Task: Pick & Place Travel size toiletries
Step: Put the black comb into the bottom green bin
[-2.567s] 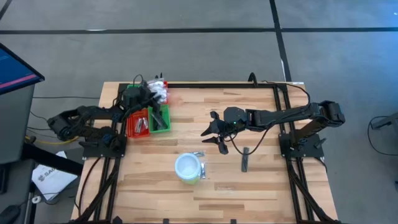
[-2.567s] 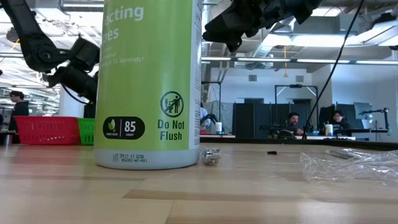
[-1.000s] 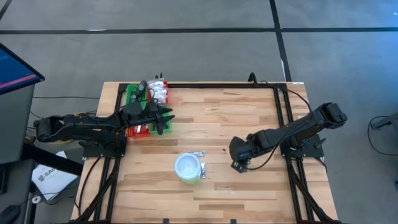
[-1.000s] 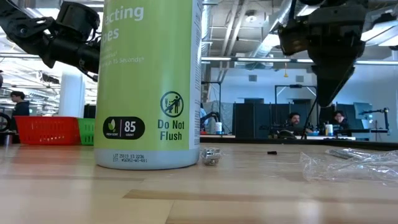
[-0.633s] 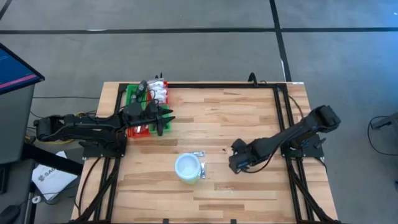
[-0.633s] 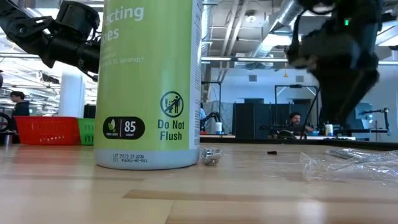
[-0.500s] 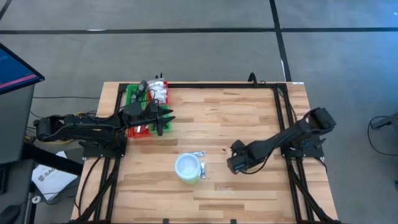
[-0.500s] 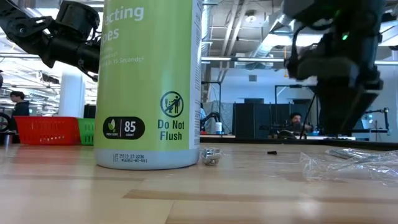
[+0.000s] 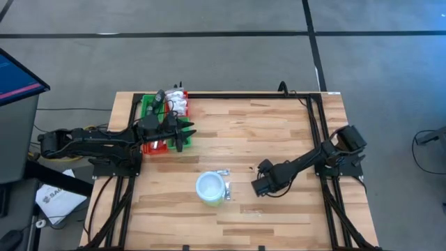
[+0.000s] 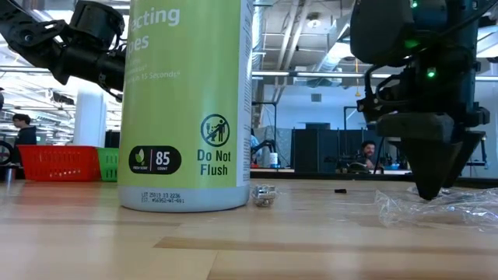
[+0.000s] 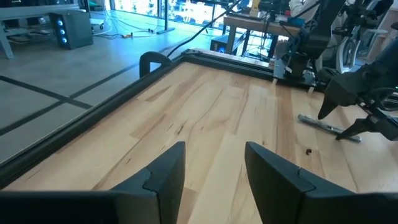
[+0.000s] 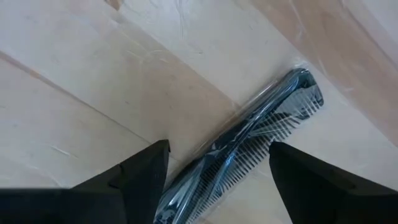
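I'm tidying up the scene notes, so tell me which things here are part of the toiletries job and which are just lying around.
Part of the job:
- wrapped comb, between the open right gripper fingers
- white packets in the tray
- tray, red and green
- small sachet by the tub

Lying about:
- wipes tub
- monitor off the table

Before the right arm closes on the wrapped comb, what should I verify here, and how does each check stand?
1. Right gripper open: ok.
2. Black comb in clear wrap lies between its fingers: ok.
3. Fingers low enough to grip: ok.
4. White tub apart from right gripper: ok.
5. Left gripper away, beside the red and green tray: ok.
6. Left gripper holds nothing: ok.
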Tool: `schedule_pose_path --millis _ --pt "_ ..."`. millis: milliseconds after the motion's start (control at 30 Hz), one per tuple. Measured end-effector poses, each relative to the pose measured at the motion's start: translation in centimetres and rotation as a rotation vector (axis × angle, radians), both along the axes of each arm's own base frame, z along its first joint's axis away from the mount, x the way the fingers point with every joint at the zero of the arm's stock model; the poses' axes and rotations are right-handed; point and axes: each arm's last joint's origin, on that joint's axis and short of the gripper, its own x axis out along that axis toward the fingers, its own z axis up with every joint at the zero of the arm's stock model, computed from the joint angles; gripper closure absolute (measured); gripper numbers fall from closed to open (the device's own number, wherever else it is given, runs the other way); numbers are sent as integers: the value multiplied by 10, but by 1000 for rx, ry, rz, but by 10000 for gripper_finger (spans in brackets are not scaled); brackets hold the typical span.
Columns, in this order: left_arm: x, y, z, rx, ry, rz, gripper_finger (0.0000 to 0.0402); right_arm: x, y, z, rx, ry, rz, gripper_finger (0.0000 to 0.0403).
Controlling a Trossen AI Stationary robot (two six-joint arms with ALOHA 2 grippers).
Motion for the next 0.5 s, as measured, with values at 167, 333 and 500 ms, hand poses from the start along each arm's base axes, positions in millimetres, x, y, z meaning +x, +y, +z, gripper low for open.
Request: schedule_pose_path --millis 167,333,500 --pt "0 0 0 1 -3 0 243 -3 6 -1 -35 -26 -33 132" --pt "0 0 0 2 -4 0 243 -7 11 -1 -62 -59 -195 132" --pt "0 0 0 2 -4 0 243 -9 15 -2 -71 -101 -308 132"
